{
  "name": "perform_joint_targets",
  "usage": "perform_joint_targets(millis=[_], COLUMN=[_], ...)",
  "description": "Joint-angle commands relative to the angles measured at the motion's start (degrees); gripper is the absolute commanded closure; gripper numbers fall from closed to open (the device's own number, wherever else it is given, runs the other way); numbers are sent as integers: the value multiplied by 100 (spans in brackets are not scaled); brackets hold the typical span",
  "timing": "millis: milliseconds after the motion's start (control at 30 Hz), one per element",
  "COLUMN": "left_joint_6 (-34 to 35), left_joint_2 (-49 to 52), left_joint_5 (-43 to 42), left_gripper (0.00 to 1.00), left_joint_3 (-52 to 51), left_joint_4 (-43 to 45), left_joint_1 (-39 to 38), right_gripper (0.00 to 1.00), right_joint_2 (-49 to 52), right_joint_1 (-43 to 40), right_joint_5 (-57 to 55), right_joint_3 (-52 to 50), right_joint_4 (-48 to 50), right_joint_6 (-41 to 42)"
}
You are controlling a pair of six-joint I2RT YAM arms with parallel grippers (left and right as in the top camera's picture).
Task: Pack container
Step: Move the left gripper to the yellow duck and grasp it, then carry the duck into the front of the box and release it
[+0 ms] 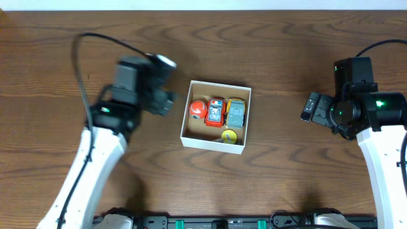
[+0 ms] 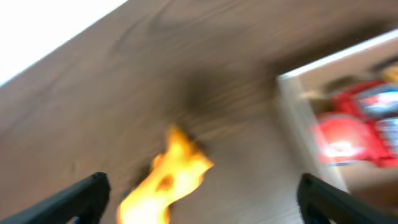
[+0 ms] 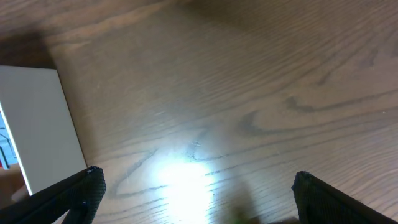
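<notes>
The container (image 1: 213,141) is a white square box with a brown inside, at the table's middle. In it lie a red ball (image 1: 198,109), a red toy car (image 1: 216,112), a grey-green toy car (image 1: 236,112) and a small yellow piece (image 1: 229,135). My left gripper (image 1: 166,102) hovers just left of the box, blurred. In the left wrist view its fingers (image 2: 202,199) are wide open around a blurred yellow-orange toy (image 2: 171,177) on the table, with the box wall (image 2: 305,118) to the right. My right gripper (image 1: 310,107) is open and empty over bare wood (image 3: 199,199).
The box's white outer wall (image 3: 37,124) shows at the left edge of the right wrist view. A black cable (image 1: 82,57) loops behind the left arm. The wooden table (image 1: 286,51) reaches a pale strip at the back edge.
</notes>
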State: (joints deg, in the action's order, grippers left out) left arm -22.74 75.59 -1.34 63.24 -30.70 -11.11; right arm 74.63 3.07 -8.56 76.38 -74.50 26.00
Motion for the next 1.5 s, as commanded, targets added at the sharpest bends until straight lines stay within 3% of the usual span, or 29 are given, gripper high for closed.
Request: perform_joint_targets(millis=[0, 167, 367, 700, 800, 867, 1100, 1467], left_joint_6=[-258, -1145, -1904, -1965, -1965, -1941, -1462, -994], left_joint_2=[435, 1257, 2085, 2957, 3036, 3040, 3038, 2234], left_joint_5=[-387, -1040, -1060, -979, -979, -979, -981, -988], left_gripper=[2, 2, 2, 1, 11, 23, 72, 87], left_joint_3=[48, 48, 48, 48, 48, 48, 48, 50], left_joint_4=[-50, -48, -9, 297, 273, 251, 227, -190], left_joint_1=[702, 1436, 1685, 1690, 1690, 1690, 1690, 1440], right_gripper=[1, 1, 1, 1, 1, 1, 1, 1], right_joint_2=[4, 4, 4, 7, 7, 7, 7, 4], right_joint_1=[-44, -44, -44, -44, -44, -44, -44, -44], right_joint_5=[-44, -44, -46, -46, -46, -46, -44, -44], right_joint_3=[-13, -13, -13, -13, -13, -13, -13, -13], right_joint_4=[-7, -7, 15, 46, 46, 44, 33, 35], right_joint_6=[-103, -103, -103, -103, -103, -103, -103, -144])
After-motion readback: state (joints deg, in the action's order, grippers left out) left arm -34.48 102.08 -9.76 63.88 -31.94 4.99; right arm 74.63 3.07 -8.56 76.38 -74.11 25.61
